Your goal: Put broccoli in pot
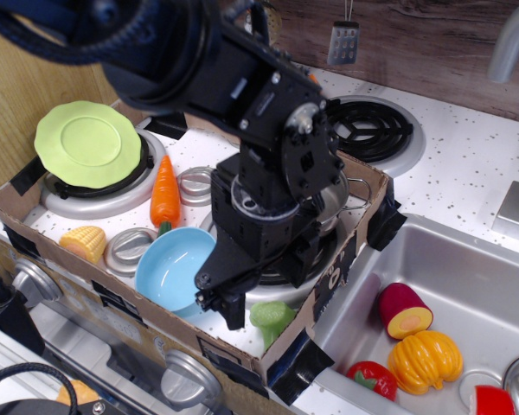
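Your arm fills the middle of the frame and blocks a good deal: the pot [336, 201] shows only as a sliver of shiny rim and one wire loop handle at right of the wrist, and its inside is out of sight. The gripper [233, 298] hangs low at centre-bottom, just left of the broccoli [272, 318], with one dark finger [233, 311] ending near the speckled stove top; you see only this side of it, so I cannot tell whether the jaws stand apart or together, and nothing shows between them. The broccoli lies on the white surface at the near corner of the cardboard tray [368, 177], just beside the finger — whether they touch is not clear. The front burner [272, 268] is mostly covered by the arm. Left of the gripper sits the light-blue bowl [173, 266], its right edge behind the arm. Further left you have the corn [84, 243], a round metal lid [128, 249], the carrot [163, 192] and, at upper left, the green plate [87, 143] on a burner. A second metal lid [195, 184] peeks out beside the carrot. At lower right, the sink [467, 277] holds a red-and-yellow cut vegetable [405, 311], an orange pumpkin-like toy [424, 361] and a red piece [372, 379] — the sink and a red cup [493, 401] are cut off by the frame edge.
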